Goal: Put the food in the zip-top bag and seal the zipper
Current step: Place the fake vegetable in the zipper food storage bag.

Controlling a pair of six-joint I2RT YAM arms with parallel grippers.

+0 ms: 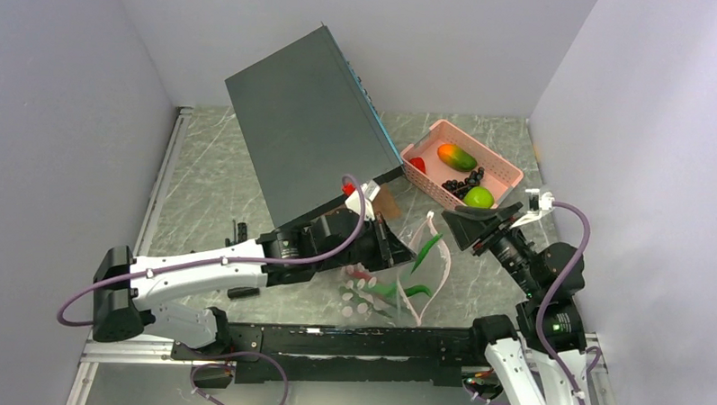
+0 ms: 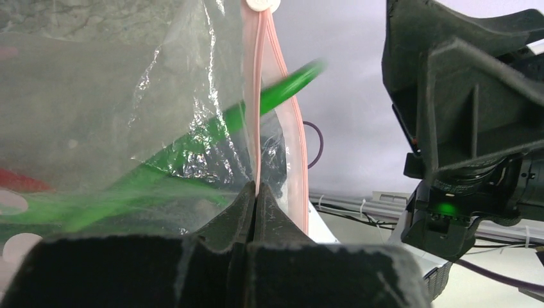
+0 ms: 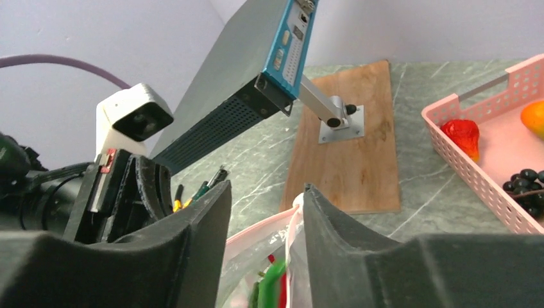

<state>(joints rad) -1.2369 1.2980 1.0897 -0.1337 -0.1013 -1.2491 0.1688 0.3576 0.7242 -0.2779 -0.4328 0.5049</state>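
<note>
The clear zip-top bag (image 1: 389, 298) lies between the arms with its mouth held up. Green pods (image 1: 428, 249) and a red piece are inside; one pod (image 2: 277, 95) pokes out past the mouth. My left gripper (image 1: 389, 247) is shut on the pink zipper (image 2: 258, 128) strip, seen pinched between its jaws (image 2: 255, 192). My right gripper (image 1: 457, 231) is open and empty, its fingers clear of the bag, near its mouth (image 3: 266, 192). The mango (image 1: 456, 156), lime-green fruit (image 1: 478, 197), black grapes (image 1: 464, 184) and a red piece (image 1: 416, 164) sit in the pink basket (image 1: 509, 172).
A tilted grey box (image 1: 308, 120) on a metal post stands on a wooden board (image 3: 349, 141) behind the bag. Small hand tools (image 3: 199, 187) lie left of the board. The pink basket (image 3: 478, 167) is at the right. Walls close in on three sides.
</note>
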